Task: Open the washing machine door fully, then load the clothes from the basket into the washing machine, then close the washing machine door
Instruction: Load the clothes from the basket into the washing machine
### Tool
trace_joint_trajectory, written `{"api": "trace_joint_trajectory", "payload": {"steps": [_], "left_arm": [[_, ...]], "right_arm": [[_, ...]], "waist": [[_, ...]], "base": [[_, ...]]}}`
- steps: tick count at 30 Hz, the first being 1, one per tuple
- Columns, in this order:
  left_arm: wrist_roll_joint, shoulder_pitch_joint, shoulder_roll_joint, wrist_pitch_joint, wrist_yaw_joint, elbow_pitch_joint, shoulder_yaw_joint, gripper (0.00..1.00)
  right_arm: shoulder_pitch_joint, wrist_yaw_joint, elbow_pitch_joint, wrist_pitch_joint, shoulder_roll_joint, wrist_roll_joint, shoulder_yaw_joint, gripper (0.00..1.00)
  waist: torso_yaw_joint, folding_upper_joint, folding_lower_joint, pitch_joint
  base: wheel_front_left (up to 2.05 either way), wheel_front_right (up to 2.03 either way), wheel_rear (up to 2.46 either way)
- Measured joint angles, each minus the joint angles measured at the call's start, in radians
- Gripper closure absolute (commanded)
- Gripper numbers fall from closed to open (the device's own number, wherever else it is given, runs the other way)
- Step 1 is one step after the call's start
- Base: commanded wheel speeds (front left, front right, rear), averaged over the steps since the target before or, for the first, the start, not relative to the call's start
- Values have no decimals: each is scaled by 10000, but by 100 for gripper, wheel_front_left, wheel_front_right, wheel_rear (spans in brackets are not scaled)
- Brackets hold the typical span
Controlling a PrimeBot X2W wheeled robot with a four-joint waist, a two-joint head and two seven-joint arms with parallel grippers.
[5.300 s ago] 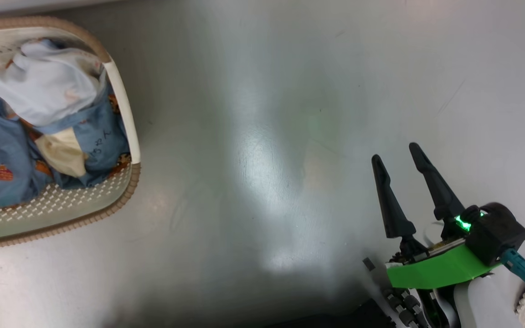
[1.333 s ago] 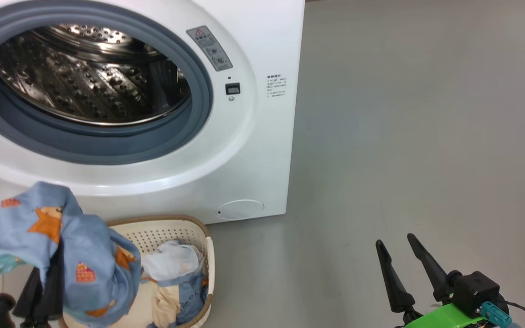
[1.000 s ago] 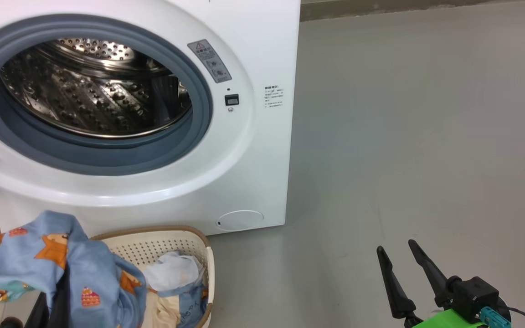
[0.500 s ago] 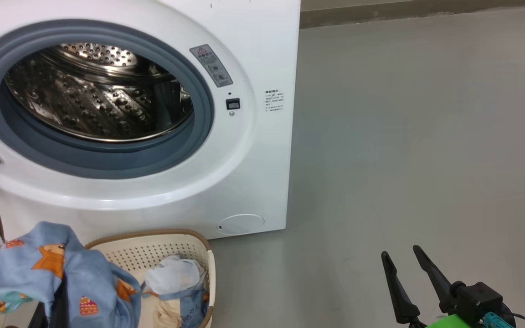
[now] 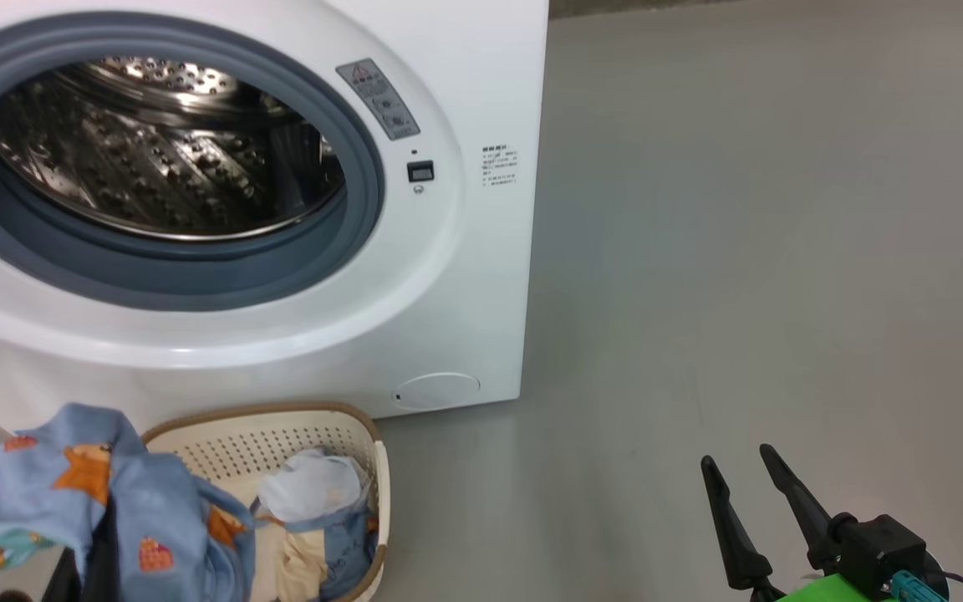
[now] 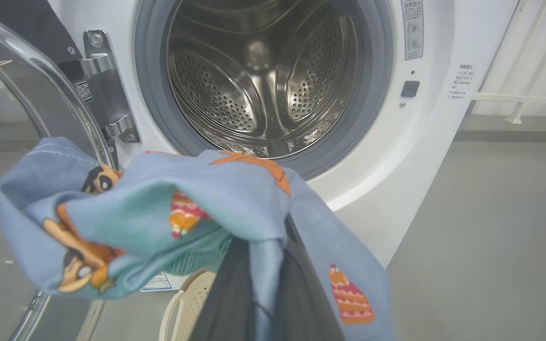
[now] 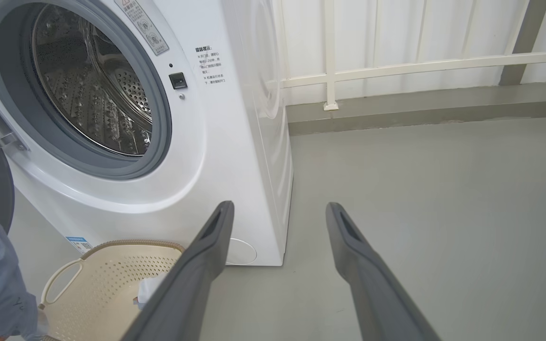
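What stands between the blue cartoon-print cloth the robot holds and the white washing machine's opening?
Nothing visible. The blue cartoon-print garment hangs in front of the open steel perforated drum. The round glass-windowed door is swung aside on its hinge, and the cream perforated plastic basket sits lower, on the floor.

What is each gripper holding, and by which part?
Left gripper is shut on the blue printed garment, pinching a bunched fold with cloth draping to both sides. Right gripper is open, holding nothing.
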Motion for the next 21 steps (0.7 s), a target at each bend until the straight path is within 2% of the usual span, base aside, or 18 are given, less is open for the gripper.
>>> {"api": "trace_joint_trajectory", "payload": {"steps": [10,21], "left_arm": [[-100,-1669,303,-4,-178,382,-245,100],[-385,-3829,1191,-8,-251,1417,-982,100]], "right_arm": [[-219,0,-171,0,2,6,75,0],[-779,0,-347,0,-2,94,362,0]], "waist": [[-70,0,0,834],[-420,0,0,1859]], "base": [[0,0,0],[0,0,0]]}}
